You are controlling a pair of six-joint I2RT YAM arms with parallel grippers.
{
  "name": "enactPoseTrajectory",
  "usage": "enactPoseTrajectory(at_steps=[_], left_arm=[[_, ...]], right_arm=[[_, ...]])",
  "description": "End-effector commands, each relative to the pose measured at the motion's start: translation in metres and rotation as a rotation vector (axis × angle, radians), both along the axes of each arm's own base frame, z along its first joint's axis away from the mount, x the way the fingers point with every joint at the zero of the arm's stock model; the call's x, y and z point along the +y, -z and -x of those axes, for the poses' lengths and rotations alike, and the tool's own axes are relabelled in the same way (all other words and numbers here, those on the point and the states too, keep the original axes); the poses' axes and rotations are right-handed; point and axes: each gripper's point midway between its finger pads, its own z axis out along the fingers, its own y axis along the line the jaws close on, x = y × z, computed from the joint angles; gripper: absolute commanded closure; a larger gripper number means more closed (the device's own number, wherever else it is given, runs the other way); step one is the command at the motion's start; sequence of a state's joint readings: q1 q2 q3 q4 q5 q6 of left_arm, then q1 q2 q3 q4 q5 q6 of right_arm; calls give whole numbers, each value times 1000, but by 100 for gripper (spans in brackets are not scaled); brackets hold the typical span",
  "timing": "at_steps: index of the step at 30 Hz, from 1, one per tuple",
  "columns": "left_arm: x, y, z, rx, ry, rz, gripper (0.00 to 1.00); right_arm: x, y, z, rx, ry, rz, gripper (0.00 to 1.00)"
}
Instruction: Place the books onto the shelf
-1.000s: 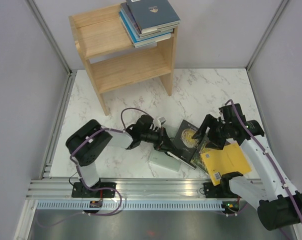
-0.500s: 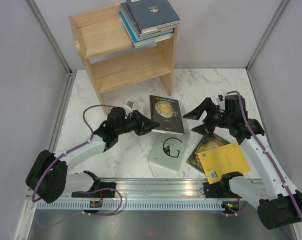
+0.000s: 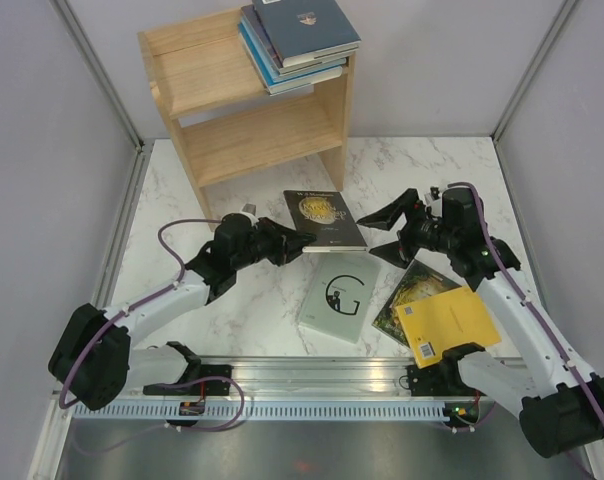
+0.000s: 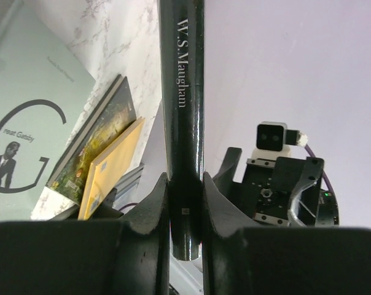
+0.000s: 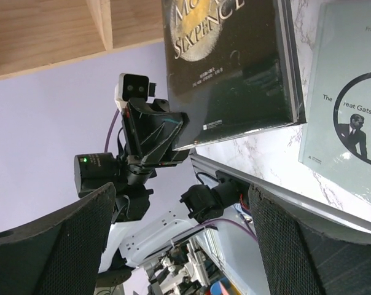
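Looking from above, the left gripper (image 3: pixel 294 240) is clenched on the left edge of the black book (image 3: pixel 325 218) with the gold design, holding it out over the marble table (image 3: pixel 182 205). A second ago this arm was reaching low over the table with the book down among the others; half a second ago the book was slightly nearer the arms. It now sits just in front of the shelf (image 3: pixel 242 130), near its right side panel. The right gripper (image 3: pixel 372 237) has spread wide and hangs released just beside the book's right edge, gripping nothing. A stack of books (image 3: pixel 297 40) lies on the right half of the shelf's top. On the table, unmoved, are a pale book (image 3: pixel 337 295) marked "G", a yellow book (image 3: pixel 447 322) and a dark picture book (image 3: pixel 414 283) partly under the yellow one.

In the left wrist view, the black book's spine (image 4: pixel 182 92) stands upright, pinched between the two fingers (image 4: pixel 155 209). The pale book (image 4: pixel 26 123) and the yellow book (image 4: pixel 112 166) lie to the left, and the right arm faces it on the right.

In the right wrist view, its own fingers (image 5: pixel 56 246) stand far apart. The black book's cover (image 5: pixel 228 61) fills the top, the left gripper (image 5: pixel 155 138) clamped on its corner, with the shelf's wood (image 5: pixel 50 31) behind.
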State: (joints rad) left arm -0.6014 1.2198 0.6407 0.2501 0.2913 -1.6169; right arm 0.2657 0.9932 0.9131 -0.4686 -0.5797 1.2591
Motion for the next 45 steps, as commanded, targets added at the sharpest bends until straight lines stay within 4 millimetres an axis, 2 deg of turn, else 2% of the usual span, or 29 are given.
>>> enactPoseTrajectory(at_steps=[1,8,10,14,18,19,21,22,25,26,27,28,33,34,35,36,37,39,40,42,45], left_arm=[[-7,-97,-16,-208,-44,213,98],[-15,-117,-19,-217,-39,260,98],[-17,-121,-19,-215,-43,270,98],[-19,-129,-15,-206,-47,294,98],[-19,-131,-10,-190,-47,303,98],[-19,-132,-8,-189,-47,308,98],[-17,-129,-7,-179,-53,311,98],[-16,-129,-5,-177,-55,311,98],[-13,-125,-3,-166,-64,302,98],[-11,-124,-1,-163,-66,293,98],[-11,-123,1,-159,-61,289,98],[-12,-119,3,-146,-48,279,93],[-23,-102,23,-110,87,226,81],[-24,-102,27,-135,117,209,73],[-26,-98,30,-125,140,188,70],[-26,-87,38,-83,174,145,65],[-25,-89,41,-86,189,125,57],[-21,-75,48,-61,207,46,52],[-17,-79,51,-78,209,39,45],[-11,-68,57,-68,215,-9,41],[-3,-63,66,-86,229,-58,34]], right_arm=[[8,4,0,84,28,-43,8],[18,27,-3,128,22,-6,9],[20,28,-6,125,22,-4,9],[21,31,-24,107,53,10,9],[26,24,-45,66,60,24,14],[28,18,-53,52,59,21,18],[31,8,-62,28,58,16,35],[33,5,-67,13,57,10,50],[35,-6,-73,-16,62,1,77],[35,-7,-73,-19,64,1,91],[34,-9,-75,-24,67,-2,97],[34,-10,-74,-25,66,-3,100],[34,-15,-74,-50,68,-5,100],[34,-20,-74,-65,64,-12,100],[34,-21,-74,-66,68,-13,100],[33,-24,-74,-72,70,-17,100],[33,-30,-73,-82,72,-25,100],[32,-40,-72,-105,70,-33,100],[33,-44,-71,-115,68,-39,100],[32,-56,-69,-143,62,-48,100],[33,-72,-64,-171,48,-66,100]])
